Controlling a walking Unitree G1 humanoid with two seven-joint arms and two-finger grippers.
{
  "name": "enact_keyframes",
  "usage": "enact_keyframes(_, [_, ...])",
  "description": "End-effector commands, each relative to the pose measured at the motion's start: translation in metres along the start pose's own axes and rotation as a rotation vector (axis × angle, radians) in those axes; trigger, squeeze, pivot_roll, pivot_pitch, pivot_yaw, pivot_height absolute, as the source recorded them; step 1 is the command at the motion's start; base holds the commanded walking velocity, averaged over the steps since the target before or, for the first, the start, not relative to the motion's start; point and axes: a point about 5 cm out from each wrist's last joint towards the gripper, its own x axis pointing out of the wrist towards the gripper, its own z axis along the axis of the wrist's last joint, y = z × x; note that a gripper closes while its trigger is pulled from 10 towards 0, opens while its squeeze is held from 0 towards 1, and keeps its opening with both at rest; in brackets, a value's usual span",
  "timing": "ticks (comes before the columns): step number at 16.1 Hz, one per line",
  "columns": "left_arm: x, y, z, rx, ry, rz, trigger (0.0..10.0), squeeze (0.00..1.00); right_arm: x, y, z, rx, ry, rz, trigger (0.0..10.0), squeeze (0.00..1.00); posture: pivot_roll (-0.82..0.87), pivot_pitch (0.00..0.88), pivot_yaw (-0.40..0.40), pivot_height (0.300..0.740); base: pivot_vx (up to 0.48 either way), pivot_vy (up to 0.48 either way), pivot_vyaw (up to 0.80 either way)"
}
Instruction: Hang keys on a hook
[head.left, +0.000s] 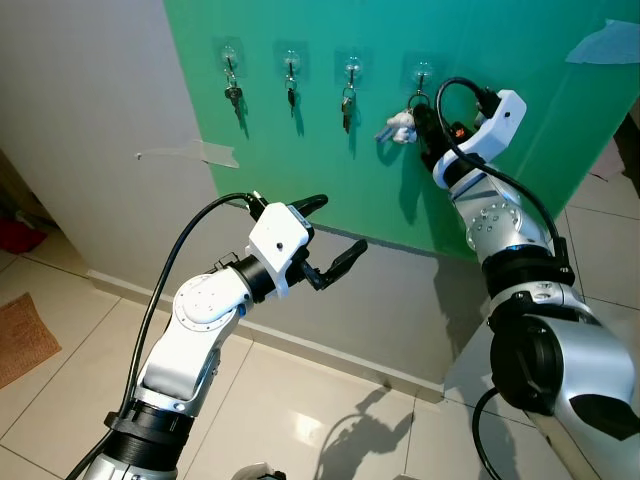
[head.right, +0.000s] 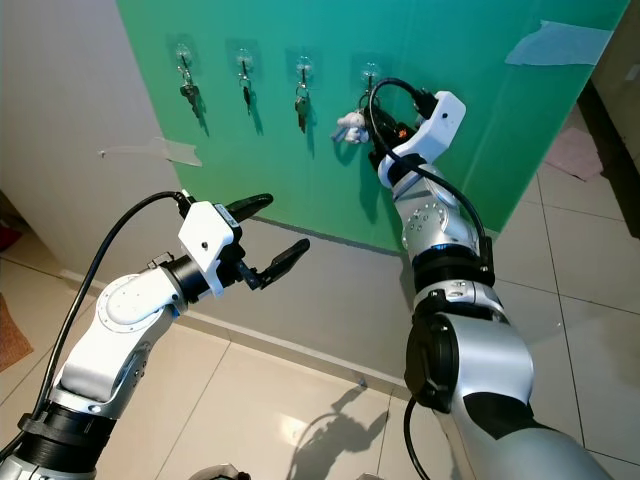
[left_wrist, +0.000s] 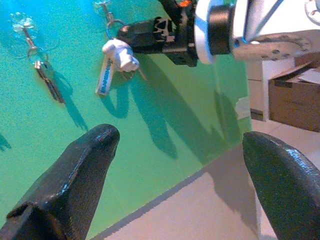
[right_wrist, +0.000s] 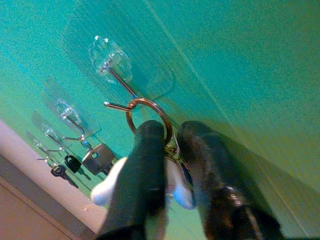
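From the head views, a green board (head.left: 330, 150) leans against a pale wall, with four clear stick-on hooks in a row along its top. The three at the ten-to-twelve o'clock side each carry keys (head.left: 233, 96). The right gripper (head.left: 425, 125) reaches up to the fourth hook (head.left: 421, 72), at about one o'clock, holding a key ring with a white charm (head.left: 398, 127) at the hook. The left gripper (head.left: 335, 235) hovers lower, near the middle, off the board, over glossy floor tiles (head.left: 300, 410).

The left wrist view shows its own two matte black fingers (left_wrist: 75, 170) spread wide with nothing between them, and beyond them the white charm dangling beside the right gripper.

The right wrist view shows what the others cannot: the thin metal ring (right_wrist: 147, 117) is threaded over the wire hook (right_wrist: 120, 85), with the black fingers (right_wrist: 145, 165) pinched close on the ring and charm just below.
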Motion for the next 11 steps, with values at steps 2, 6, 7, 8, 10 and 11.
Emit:
enact_keyframes(2, [0.001, 0.007, 0.002, 0.032, -0.002, 0.05, 10.0, 0.0, -0.006, -0.008, -0.019, 0.011, 0.072, -0.033, 10.0, 1.0, -0.03, 0.0, 0.03, 0.718, 0.0, 0.0, 0.0])
enact_keyframes(6, [0.001, 0.015, -0.004, 0.043, 0.052, 0.158, 10.0, 0.0, -0.012, -0.012, -0.03, -0.017, 0.105, -0.052, 10.0, 1.0, -0.04, 0.0, 0.021, 0.718, 0.0, 0.0, 0.0])
enact_keyframes(7, [-0.001, 0.019, -0.007, 0.052, 0.069, 0.201, 10.0, 0.0, -0.016, -0.016, -0.034, -0.055, 0.114, -0.065, 10.0, 0.55, -0.03, 0.0, 0.019, 0.718, 0.0, 0.0, 0.0])
enact_keyframes(8, [-0.003, 0.024, -0.009, 0.043, 0.077, 0.246, 10.0, 0.0, -0.022, -0.022, -0.038, -0.083, 0.118, -0.08, 10.0, 0.0, -0.03, 0.0, 0.013, 0.718, 0.0, 0.0, 0.0])
enact_keyframes(10, [-0.009, 0.029, -0.011, 0.013, 0.077, 0.306, 10.0, 0.0, -0.033, -0.026, -0.042, -0.109, 0.09, -0.068, 10.0, 0.0, -0.04, 0.0, 0.012, 0.718, 0.0, 0.0, 0.0])
enact_keyframes(11, [-0.015, 0.031, -0.015, -0.01, 0.083, 0.342, 10.0, 0.0, -0.044, -0.029, -0.045, -0.109, 0.069, -0.057, 10.0, 0.0, -0.04, 0.0, 0.012, 0.718, 0.0, 0.0, 0.0])
